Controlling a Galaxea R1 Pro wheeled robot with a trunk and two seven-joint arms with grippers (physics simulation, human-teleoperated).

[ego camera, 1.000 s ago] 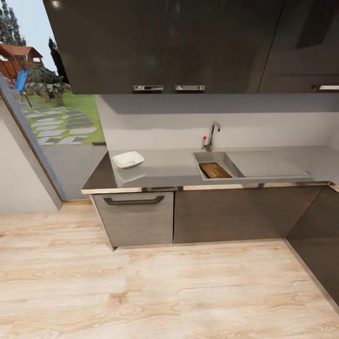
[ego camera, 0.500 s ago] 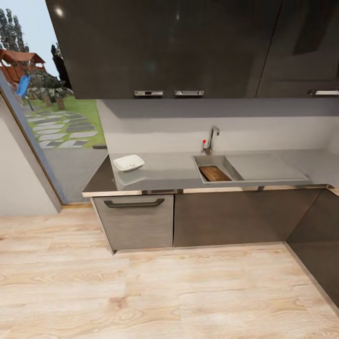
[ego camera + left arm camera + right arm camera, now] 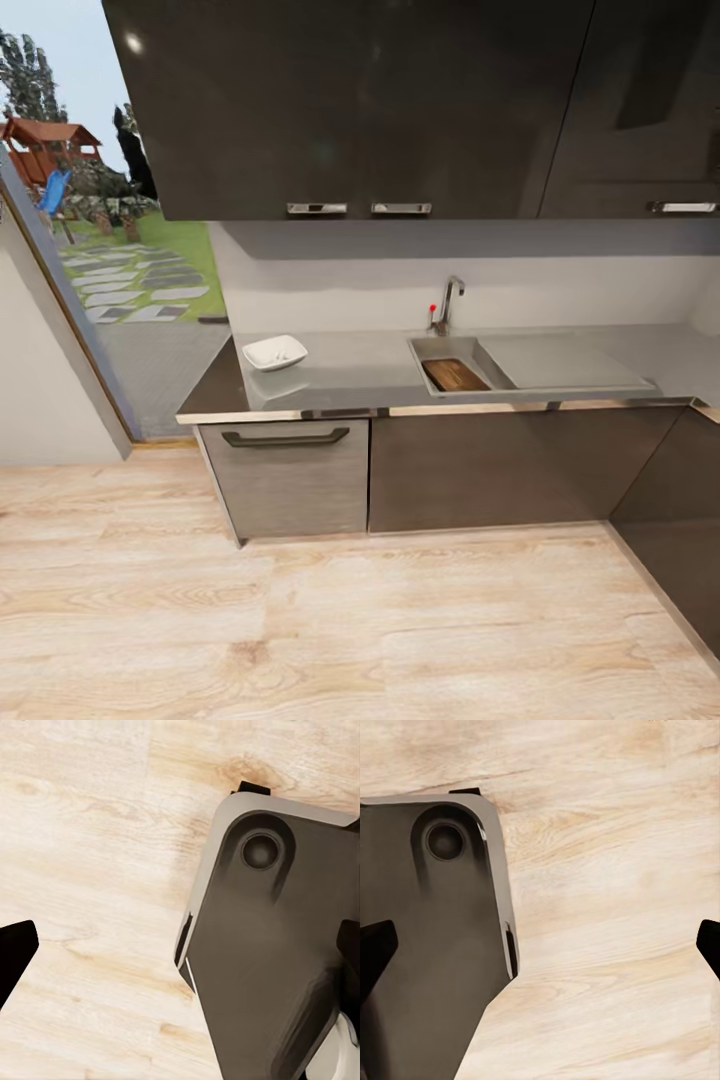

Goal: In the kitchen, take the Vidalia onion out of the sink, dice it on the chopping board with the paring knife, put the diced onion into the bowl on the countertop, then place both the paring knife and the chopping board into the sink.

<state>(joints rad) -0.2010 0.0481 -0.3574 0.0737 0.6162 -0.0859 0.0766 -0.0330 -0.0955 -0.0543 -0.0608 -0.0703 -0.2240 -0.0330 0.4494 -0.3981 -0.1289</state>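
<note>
Across the wooden floor, the chopping board (image 3: 455,375) lies inside the sink (image 3: 428,346), below the chrome tap (image 3: 447,300). The white bowl (image 3: 274,352) stands on the countertop (image 3: 350,372) near its left end. What the bowl holds is too small to tell. The Vidalia onion and the paring knife are out of view. My left gripper (image 3: 184,958) hangs open over the floor and my own dark base (image 3: 270,967). My right gripper (image 3: 544,947) is open too, with nothing between its fingers.
Light wood floor (image 3: 350,620) stretches between me and the lower cabinets (image 3: 480,465). Dark cabinets (image 3: 680,540) turn the corner at the right. Upper cabinets (image 3: 380,100) overhang the counter. A glass opening (image 3: 110,270) to the garden is at the left.
The whole head view has shifted: the counter sits slightly lower and smaller in the picture, so the camera has moved. The board and bowl keep their places.
</note>
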